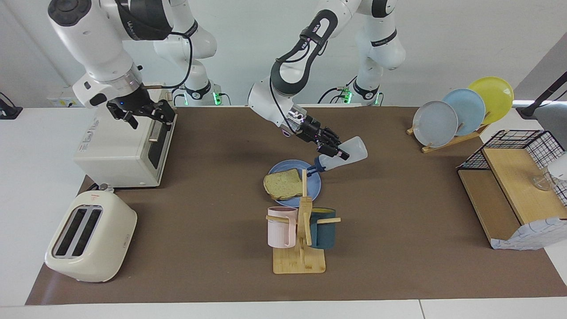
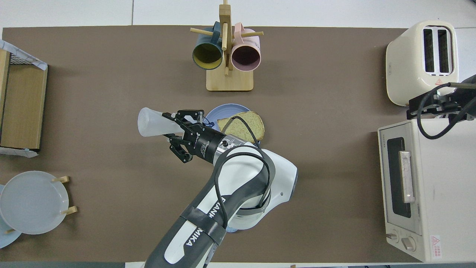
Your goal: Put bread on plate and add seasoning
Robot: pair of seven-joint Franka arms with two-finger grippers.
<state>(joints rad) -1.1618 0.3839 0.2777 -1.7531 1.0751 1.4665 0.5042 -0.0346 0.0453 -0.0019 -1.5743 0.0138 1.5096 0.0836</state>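
The bread lies flat on the blue plate in the middle of the table. My left gripper is shut on the seasoning, a translucent white bottle. The bottle hangs tilted in the air, its dark blue cap pointing down over the plate's rim at the left arm's end. My right gripper hovers open over the toaster oven, holding nothing.
A wooden mug rack with a pink and a teal mug stands just farther from the robots than the plate. A cream toaster sits beside the oven. A rack of upright plates and a wire-and-wood shelf stand at the left arm's end.
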